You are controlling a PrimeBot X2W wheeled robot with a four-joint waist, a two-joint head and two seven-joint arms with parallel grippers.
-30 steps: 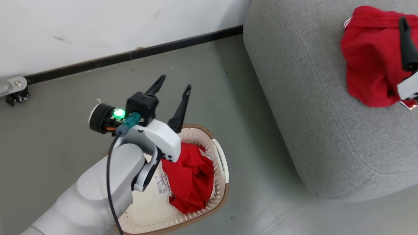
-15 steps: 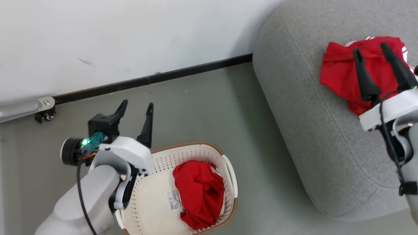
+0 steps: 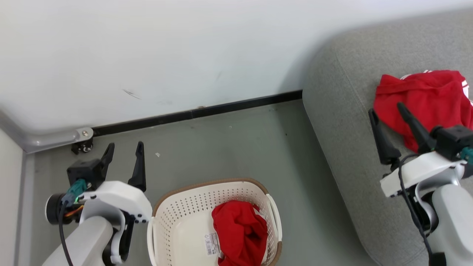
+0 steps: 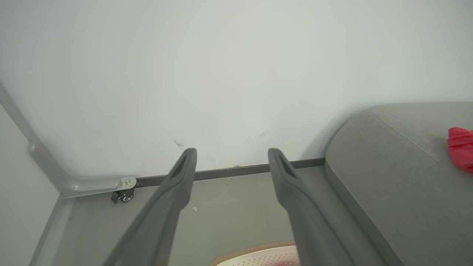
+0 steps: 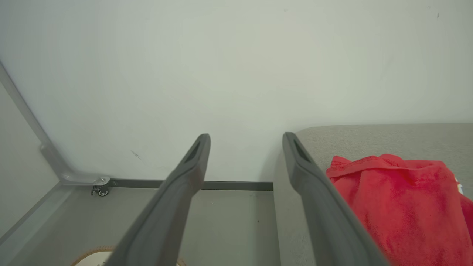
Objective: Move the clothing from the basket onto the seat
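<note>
A plain white painted wall (image 3: 184,55) runs across the back, marked by a short dark scuff (image 3: 131,94). Along its foot lies a narrow black skirting strip (image 3: 221,109), meeting a smooth grey-green floor (image 3: 229,147). At the left end of the skirting a curved grey metal rail (image 3: 51,138), fixed with a screw, bends up along the wall's edge. A small black caster wheel (image 3: 82,147) sits just below it. A pale upright panel (image 3: 9,192) closes the left side. A tiny white scrap (image 3: 157,154) lies on the floor. On the right, a large grey fabric-upholstered seat (image 3: 340,129) with a rounded corner stands close to the wall, casting a soft shadow there. The light is even and diffuse.
</note>
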